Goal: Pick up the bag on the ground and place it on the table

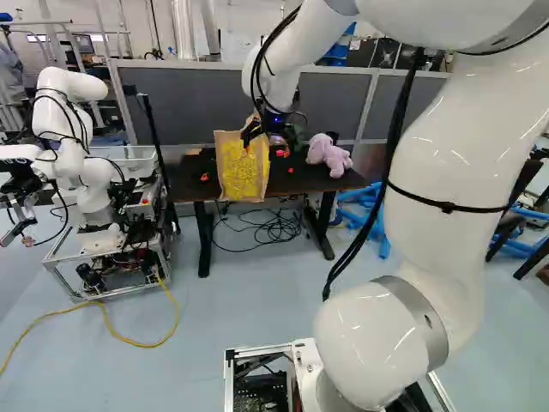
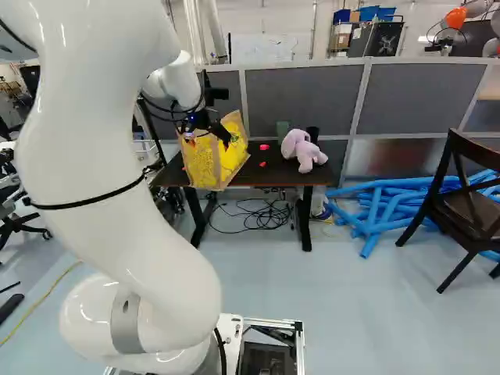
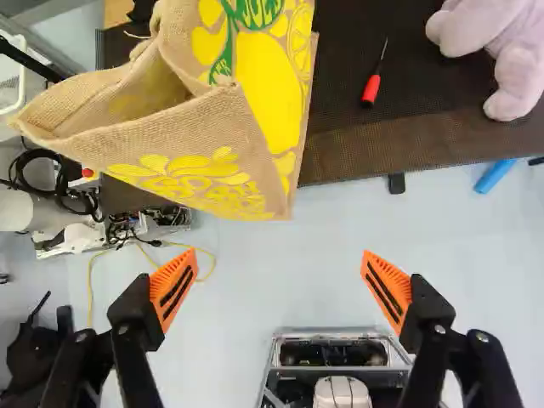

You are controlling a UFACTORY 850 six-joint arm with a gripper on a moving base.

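The tool [image 2: 208, 141] stands open, fingers spread, at the upper left of the right base view. The bag [image 2: 207, 168] is beside it, at the front edge of the bench [image 2: 285, 172] and partly overhanging. A screwdriver [image 3: 371, 89] lies on the bench, between bag and plush toy [image 2: 305, 151].
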